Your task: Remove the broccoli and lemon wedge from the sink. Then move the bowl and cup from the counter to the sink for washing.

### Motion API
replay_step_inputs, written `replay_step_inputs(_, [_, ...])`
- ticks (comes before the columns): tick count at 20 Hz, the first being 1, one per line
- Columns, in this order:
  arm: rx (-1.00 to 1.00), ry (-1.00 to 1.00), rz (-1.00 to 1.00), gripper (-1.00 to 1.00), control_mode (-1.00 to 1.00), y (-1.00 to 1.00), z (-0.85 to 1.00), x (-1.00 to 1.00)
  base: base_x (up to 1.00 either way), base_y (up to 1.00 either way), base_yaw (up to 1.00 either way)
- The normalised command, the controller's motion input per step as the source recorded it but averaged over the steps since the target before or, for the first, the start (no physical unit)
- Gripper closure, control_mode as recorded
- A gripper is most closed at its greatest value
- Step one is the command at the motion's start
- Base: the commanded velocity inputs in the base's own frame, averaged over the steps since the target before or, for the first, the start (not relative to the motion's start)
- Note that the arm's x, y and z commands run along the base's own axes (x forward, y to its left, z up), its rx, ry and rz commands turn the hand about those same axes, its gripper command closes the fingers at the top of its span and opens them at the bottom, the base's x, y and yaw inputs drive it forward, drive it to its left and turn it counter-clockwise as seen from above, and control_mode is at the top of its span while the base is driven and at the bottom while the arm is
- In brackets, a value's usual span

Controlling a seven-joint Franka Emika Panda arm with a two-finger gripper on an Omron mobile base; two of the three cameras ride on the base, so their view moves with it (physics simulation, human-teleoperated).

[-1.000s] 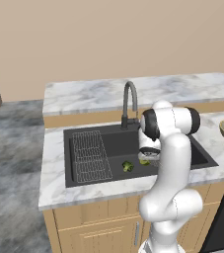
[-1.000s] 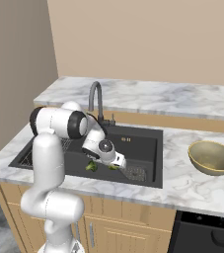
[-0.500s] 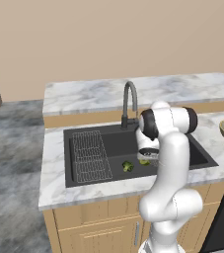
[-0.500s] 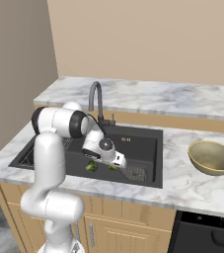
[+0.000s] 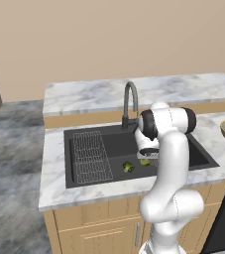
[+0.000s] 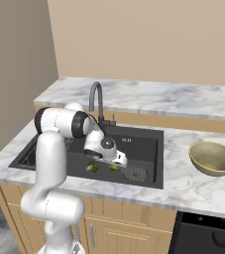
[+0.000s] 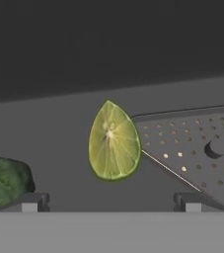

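The lemon wedge [image 7: 114,143] stands on the black sink [image 5: 183,144] floor, cut face toward the hand, right in front of my open gripper [image 7: 111,202] and between its wide-spread fingertips [image 7: 32,201]. Nothing is touching the wedge. The bumpy dark green broccoli [image 7: 5,180] lies just to its left. From the base, the gripper [image 6: 119,159] hangs low inside the basin over the lemon wedge [image 6: 113,167], with the broccoli [image 6: 91,167] beside it. The tan-yellow bowl [image 6: 214,158] sits on the marble counter [image 6: 183,183] right of the sink. The cup is out of view.
A perforated drain strainer [image 7: 197,153] lies right of the wedge. The wire grid rack [image 5: 90,156] covers the basin's left part. The dark curved faucet [image 5: 130,101] rises behind the hand. The sink's front wall is close below the arm.
The hand has eased a little up and back from the lemon wedge. Nothing else has moved.
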Motion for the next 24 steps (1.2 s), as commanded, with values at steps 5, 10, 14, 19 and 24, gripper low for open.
replay_step_inputs(5, [0.0, 0.07, 0.0, -1.0, -1.0, 0.07, -0.12, 0.14, 0.0, 0.0, 0.0])
replay_step_inputs(10, [0.0, 0.08, 0.0, -1.0, -1.0, 0.04, -0.11, 0.15, 0.0, 0.0, 0.0])
replay_step_inputs(14, [0.0, 0.02, 0.0, -1.0, -1.0, 0.02, -0.06, 0.18, 0.0, 0.0, 0.0])
replay_step_inputs(19, [0.0, 0.0, 0.0, -1.0, -1.0, 0.0, -0.03, 0.16, 0.0, 0.0, 0.0])
replay_step_inputs(24, [0.0, 0.0, 0.0, -1.0, -1.0, 0.0, -0.04, 0.16, 0.0, 0.0, 0.0])
